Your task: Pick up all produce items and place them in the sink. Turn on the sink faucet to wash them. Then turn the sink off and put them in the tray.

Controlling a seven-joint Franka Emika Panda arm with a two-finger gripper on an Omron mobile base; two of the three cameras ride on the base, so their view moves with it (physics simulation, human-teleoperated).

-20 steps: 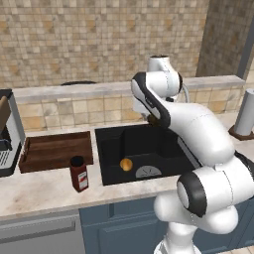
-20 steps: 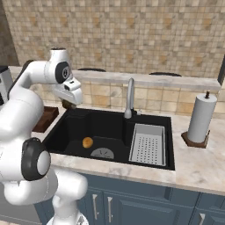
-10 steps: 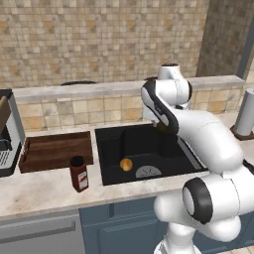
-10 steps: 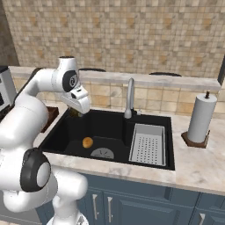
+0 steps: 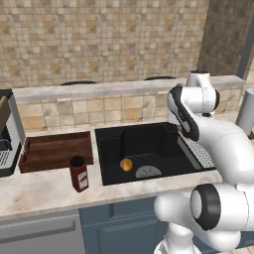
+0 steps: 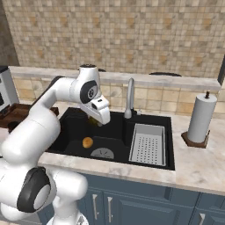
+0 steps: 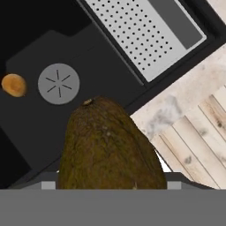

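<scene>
The olive-brown fruit (image 7: 108, 145) runs off the hand view's bottom edge, its lower half unseen; the fingertips beside it show only as small grey pads; the arm covers the sink's (image 5: 149, 144) right side in the left base view; the jar's (image 5: 79, 174) label is too small to read.

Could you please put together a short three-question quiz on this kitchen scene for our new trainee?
1. True or false: the orange fruit already lies in the sink.
2. What does the gripper carry? A) the jar B) a brown fruit C) nothing
3. Fill in: the jar stands on the counter between the tray and the ____.

Key
1. True; it lies on the basin floor beside the drain.
2. B; the hand view shows the brown fruit between the fingers, above the sink.
3. Sink; the jar stands just in front of the tray's near corner, left of the basin.
</scene>
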